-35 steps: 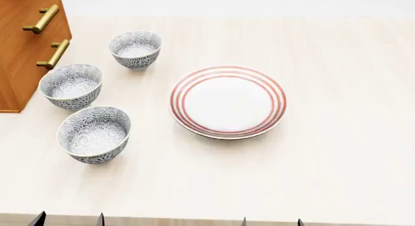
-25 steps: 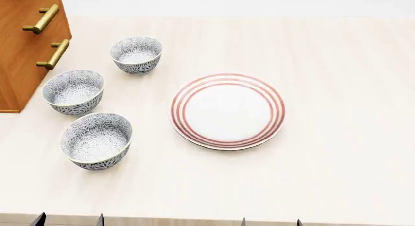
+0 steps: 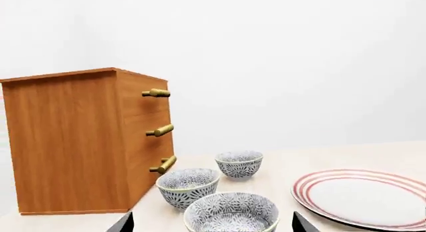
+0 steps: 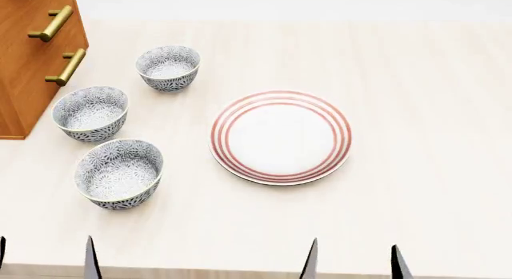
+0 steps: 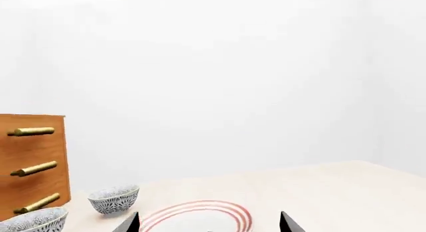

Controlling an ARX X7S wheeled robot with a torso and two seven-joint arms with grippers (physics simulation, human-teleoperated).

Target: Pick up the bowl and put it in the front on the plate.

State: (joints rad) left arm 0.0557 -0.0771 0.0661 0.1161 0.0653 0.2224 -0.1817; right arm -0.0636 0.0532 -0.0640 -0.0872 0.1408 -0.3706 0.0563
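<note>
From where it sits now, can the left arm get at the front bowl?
Probably yes. The left gripper is open at the table's near edge, and the front bowl stands just beyond it with bare table between.

The pale, light-wood-grain tabletop [image 4: 416,81] carries three small deep round ceramic bowls with a grey-blue flower pattern, in a row just ahead of the left gripper [image 4: 44,258]: the nearest bowl [image 4: 119,173], the middle bowl [image 4: 90,113] and the farthest bowl [image 4: 168,67]. A large flat round white plate with red rings [image 4: 280,137] lies ahead of the right gripper [image 4: 352,261], well apart from the bowls. A brown wooden drawer cabinet with brass handles [image 4: 32,51] stands on the tabletop beyond the left gripper, just beside the two farther bowls
</note>
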